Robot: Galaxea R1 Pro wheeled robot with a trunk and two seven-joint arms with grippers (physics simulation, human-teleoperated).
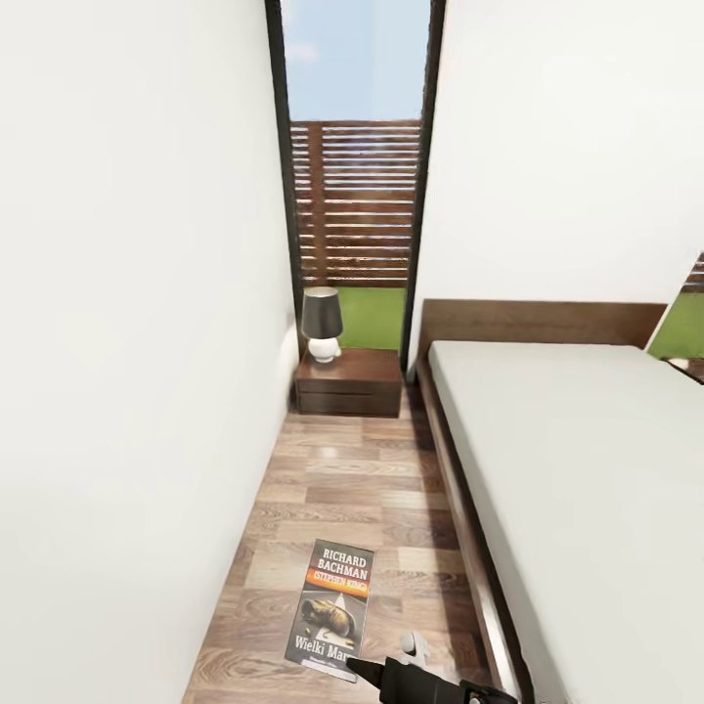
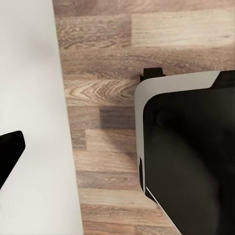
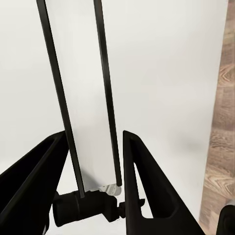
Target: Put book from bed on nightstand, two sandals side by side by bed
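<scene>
Right gripper (image 3: 93, 181) clamps the book (image 3: 83, 98) edge-on between its two black fingers (image 3: 34, 171); the right wrist view looks along the book's thin white page edge with dark covers either side. In the head view the same gripper (image 1: 367, 673) sits at the bottom edge, holding the book (image 1: 332, 603) by its lower end, cover up, with "RICHARD BACHMAN" and the orange band readable, out over the wood floor (image 1: 332, 479) between the white wall (image 1: 137, 342) and the bed (image 1: 587, 489). Left gripper: only a black sliver (image 2: 10, 152) at the edge of the left wrist view, can't tell how open. That view also catches the robot's black and white body (image 2: 191, 156) over floor planks. Ahead, the nightstand (image 1: 349, 383) stands against the window (image 1: 357, 176), beside the headboard (image 1: 538, 320), with a dark-shaded lamp (image 1: 321, 325) on top. Nightstand well apart from book.
</scene>
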